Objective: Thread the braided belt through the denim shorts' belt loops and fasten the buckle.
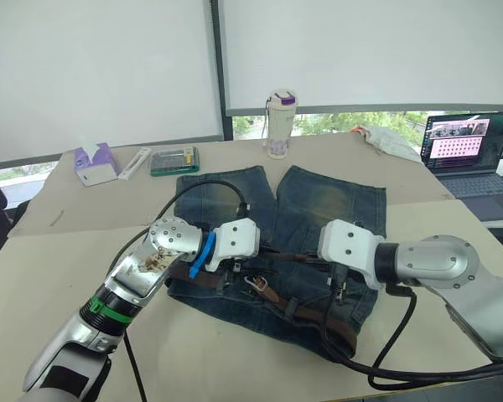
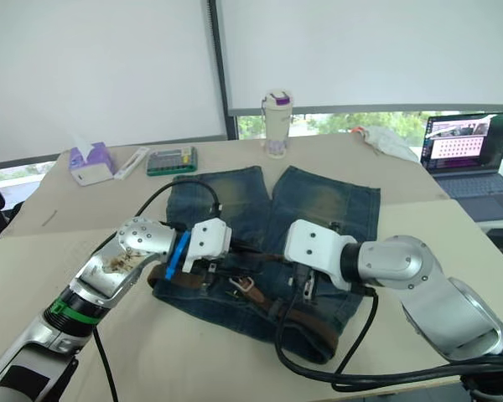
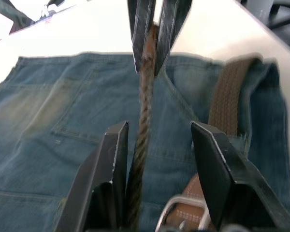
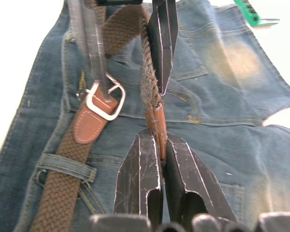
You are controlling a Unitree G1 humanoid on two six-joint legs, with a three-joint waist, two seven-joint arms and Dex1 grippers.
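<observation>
The denim shorts [image 1: 318,197] lie flat on the table, waistband toward me. The braided belt [image 4: 58,193] runs along the waistband and passes under a belt loop [image 4: 63,164]. Its silver buckle [image 4: 104,99] rests on the denim near the fly. The belt's free end rises off the shorts, and my right gripper [image 4: 160,140] is shut on its reddish-brown leather tip [image 4: 157,123]. My left gripper [image 3: 159,130] faces the right one, open. The taut strap [image 3: 142,135] runs between its fingers, close to one finger [image 3: 113,164].
At the table's far side stand a white tumbler [image 1: 279,124], a green case [image 1: 174,159], a tissue box [image 1: 96,165] and a white cloth [image 1: 390,141]. An open laptop [image 1: 469,146] sits at the right. Black cables [image 1: 377,368] trail from both arms, the right arm's over the shorts' near edge.
</observation>
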